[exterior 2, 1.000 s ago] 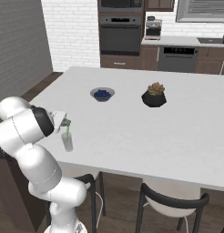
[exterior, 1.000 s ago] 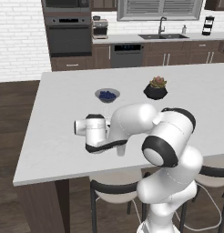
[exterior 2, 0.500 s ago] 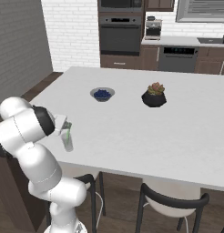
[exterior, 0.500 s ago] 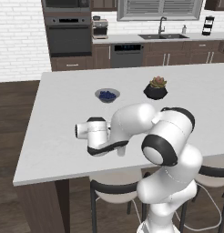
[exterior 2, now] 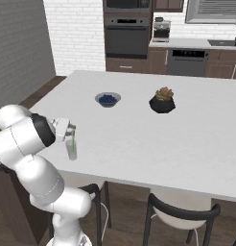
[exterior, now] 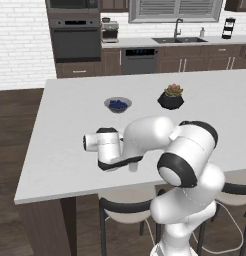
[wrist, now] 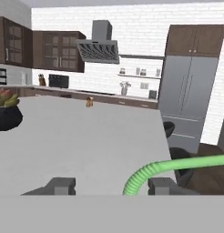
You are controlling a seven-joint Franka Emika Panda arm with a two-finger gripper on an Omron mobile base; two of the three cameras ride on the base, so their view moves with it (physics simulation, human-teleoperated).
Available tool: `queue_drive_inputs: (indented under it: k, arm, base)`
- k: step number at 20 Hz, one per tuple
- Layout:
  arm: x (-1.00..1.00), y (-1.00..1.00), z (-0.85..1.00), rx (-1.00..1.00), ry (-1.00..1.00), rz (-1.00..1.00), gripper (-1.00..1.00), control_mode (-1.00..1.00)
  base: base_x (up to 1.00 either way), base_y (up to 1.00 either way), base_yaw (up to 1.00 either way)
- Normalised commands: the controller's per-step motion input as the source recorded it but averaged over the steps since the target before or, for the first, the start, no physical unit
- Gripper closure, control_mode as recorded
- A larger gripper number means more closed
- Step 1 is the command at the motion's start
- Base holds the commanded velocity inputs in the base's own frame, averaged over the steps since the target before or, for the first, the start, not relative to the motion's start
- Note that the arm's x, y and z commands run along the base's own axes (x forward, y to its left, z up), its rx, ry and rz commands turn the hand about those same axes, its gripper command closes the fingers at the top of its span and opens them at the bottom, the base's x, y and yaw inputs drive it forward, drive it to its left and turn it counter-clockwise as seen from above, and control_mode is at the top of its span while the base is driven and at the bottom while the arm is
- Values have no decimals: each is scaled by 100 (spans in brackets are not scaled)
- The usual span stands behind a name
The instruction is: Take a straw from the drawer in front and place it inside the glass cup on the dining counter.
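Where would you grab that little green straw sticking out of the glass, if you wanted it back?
Probably the straw's bare top end above the glass cup, coming down from above. It stands near upright in the cup, so the lower part sits behind glass and only the top is free.

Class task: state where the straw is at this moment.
In the right base view the straw stands upright in the glass cup near the dining counter's front-left edge, just below the gripper.
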Motion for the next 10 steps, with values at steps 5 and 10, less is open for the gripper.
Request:
queue_drive_inputs:
  k: [5,10]
  arm:
    - [-1,0,0,0,-9,0,-100,-100]
    - [-8,5,0,2,-1,0,-100,-100]
  base:
    - [0,0,0]
    - [0,0,0]
